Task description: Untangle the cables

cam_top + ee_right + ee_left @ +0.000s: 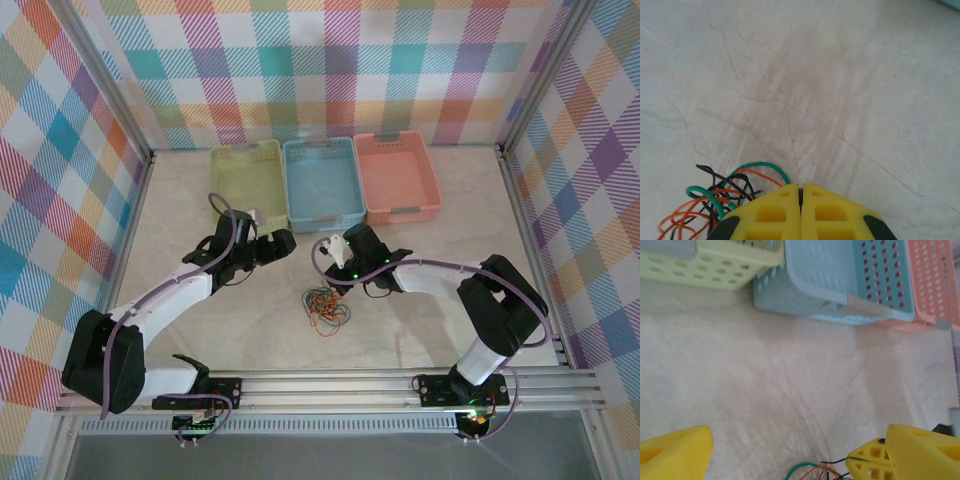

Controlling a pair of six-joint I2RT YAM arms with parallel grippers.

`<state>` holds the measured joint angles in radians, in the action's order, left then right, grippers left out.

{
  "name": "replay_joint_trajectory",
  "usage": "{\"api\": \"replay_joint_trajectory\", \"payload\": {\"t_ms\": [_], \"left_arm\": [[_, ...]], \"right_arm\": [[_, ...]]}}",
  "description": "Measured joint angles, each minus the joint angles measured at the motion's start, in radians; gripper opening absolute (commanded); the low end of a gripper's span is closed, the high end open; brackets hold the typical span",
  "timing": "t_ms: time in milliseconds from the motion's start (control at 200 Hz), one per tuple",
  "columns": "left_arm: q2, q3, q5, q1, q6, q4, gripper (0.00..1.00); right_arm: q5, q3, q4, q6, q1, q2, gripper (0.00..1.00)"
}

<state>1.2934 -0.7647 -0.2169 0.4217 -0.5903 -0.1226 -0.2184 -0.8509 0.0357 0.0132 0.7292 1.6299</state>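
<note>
The cables (327, 308) lie in one tangle of orange, green and black strands on the table between the arms. My right gripper (338, 280) sits at the tangle's far edge. In the right wrist view it (800, 186) is shut, yellow fingers pressed together. Green and orange strands (715, 200) run under its left finger beside the seam; a pinched strand cannot be made out. My left gripper (268, 243) hovers left of the tangle and stands wide open (800, 432) over bare table, with cable loops (810, 471) at the bottom edge of its view.
Three baskets stand in a row at the back: green (250, 150), blue (322, 217) and pink (400, 213). In the left wrist view the blue basket (805, 295) is straight ahead. A metal rail (330, 385) runs along the near edge.
</note>
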Motion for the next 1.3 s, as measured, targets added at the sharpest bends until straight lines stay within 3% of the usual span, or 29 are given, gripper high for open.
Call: {"api": "replay_joint_trajectory", "payload": {"t_ms": [270,530,1060,1175,1300], "left_arm": [[0.104,-0.042,-0.060,0.074,0.008,-0.039,0.70],[0.198,-0.095,-0.136,0.119,0.012,-0.060,0.63],[0.278,-0.175,-0.181,0.177,0.062,-0.140,0.55],[0.309,-0.198,-0.191,0.196,0.076,-0.169,0.60],[0.328,-0.234,-0.182,0.219,0.107,-0.223,0.59]], "right_arm": [[-0.067,0.040,0.101,-0.071,-0.058,-0.016,0.00],[-0.143,0.055,0.154,-0.142,-0.103,-0.017,0.00],[-0.162,0.093,0.212,-0.255,-0.178,-0.017,0.00],[-0.162,0.099,0.219,-0.283,-0.196,-0.017,0.00],[-0.162,0.100,0.226,-0.304,-0.210,-0.017,0.00]]}}
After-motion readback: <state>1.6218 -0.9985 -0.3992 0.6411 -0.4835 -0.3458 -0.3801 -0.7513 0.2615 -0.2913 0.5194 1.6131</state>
